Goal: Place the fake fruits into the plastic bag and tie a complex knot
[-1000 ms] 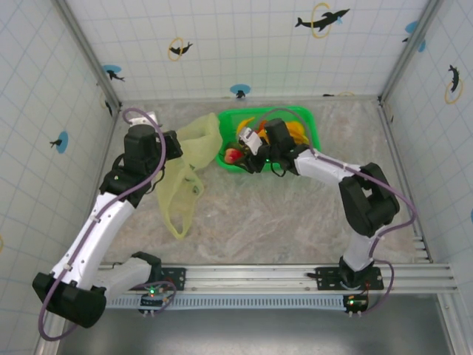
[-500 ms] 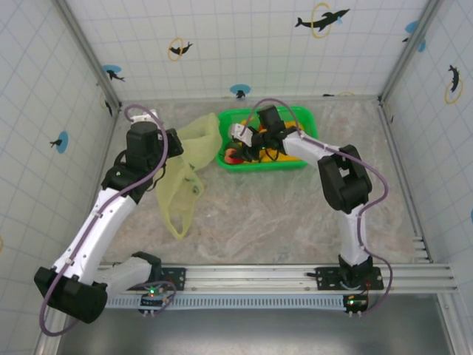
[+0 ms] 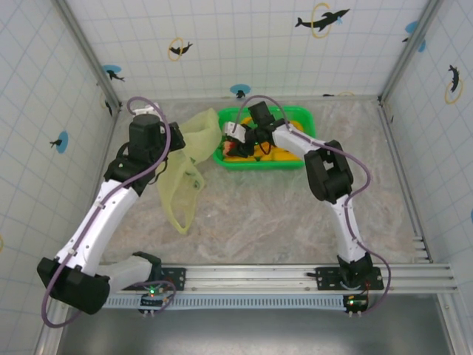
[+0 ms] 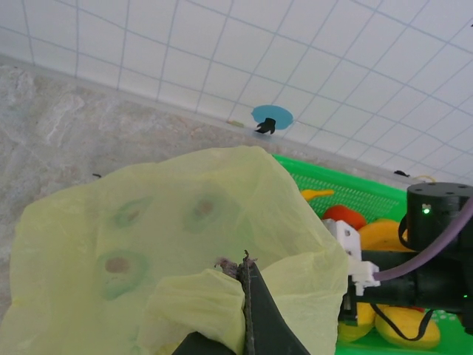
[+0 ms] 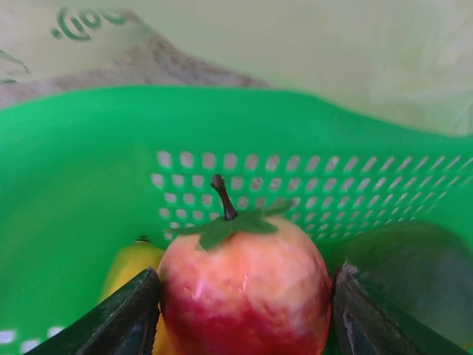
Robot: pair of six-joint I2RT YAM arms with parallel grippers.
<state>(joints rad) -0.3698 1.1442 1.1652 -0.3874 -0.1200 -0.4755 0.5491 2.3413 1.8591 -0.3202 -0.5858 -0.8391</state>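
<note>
Left end effector (image 4: 245, 277): pressed together on the rim of the plastic bag (image 4: 148, 222), holding it raised just beside the green basket (image 4: 332, 196).
Right end effector (image 5: 244, 318): fingers against both sides of a red apple (image 5: 244, 270), low in the basket's left end.
Change: the right arm has folded in over the basket; its open fingers have come down around the apple.
Meaning: the fingers look set, so closing on the apple is probably next.
Other fake fruits (image 4: 399, 325): still in the basket.

Fruit (image 5: 244, 288) in basket (image 3: 295, 113), bag (image 3: 181, 177) just left
</note>
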